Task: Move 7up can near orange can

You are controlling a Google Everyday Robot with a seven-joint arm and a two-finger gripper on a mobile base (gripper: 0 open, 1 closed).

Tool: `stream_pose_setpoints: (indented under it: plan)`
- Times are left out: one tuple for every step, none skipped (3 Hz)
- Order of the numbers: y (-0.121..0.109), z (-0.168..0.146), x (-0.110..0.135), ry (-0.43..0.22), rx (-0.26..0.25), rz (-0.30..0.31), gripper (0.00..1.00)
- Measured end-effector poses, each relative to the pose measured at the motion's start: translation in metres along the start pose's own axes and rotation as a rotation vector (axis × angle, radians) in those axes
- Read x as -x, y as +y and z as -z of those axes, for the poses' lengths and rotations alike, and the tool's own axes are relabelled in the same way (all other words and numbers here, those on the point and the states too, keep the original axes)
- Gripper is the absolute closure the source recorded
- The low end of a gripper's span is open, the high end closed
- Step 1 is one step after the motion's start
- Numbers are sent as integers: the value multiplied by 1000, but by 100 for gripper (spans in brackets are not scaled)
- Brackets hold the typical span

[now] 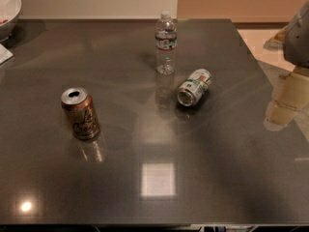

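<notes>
Tool at right edge; 7up can lies apart from orange can.

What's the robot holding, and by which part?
Nothing in view. The 7up can lies free on the table; the gripper is open at the right edge.

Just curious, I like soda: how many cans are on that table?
2: orange can upright at left, 7up can on its side right of centre. Gripper at right edge.
</notes>
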State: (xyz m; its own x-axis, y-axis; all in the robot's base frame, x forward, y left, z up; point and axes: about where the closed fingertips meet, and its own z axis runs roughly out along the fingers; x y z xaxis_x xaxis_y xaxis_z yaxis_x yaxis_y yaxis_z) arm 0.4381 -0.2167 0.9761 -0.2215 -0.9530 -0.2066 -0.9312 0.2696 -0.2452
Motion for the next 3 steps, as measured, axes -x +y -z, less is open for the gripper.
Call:
stream_pose_setpoints:
  plan:
    - [-1,0,1,-1,-2,2,0]
    - [-20,-11,6,-8,20,46,0]
    - [-50,-32,14,-34,44,122,0]
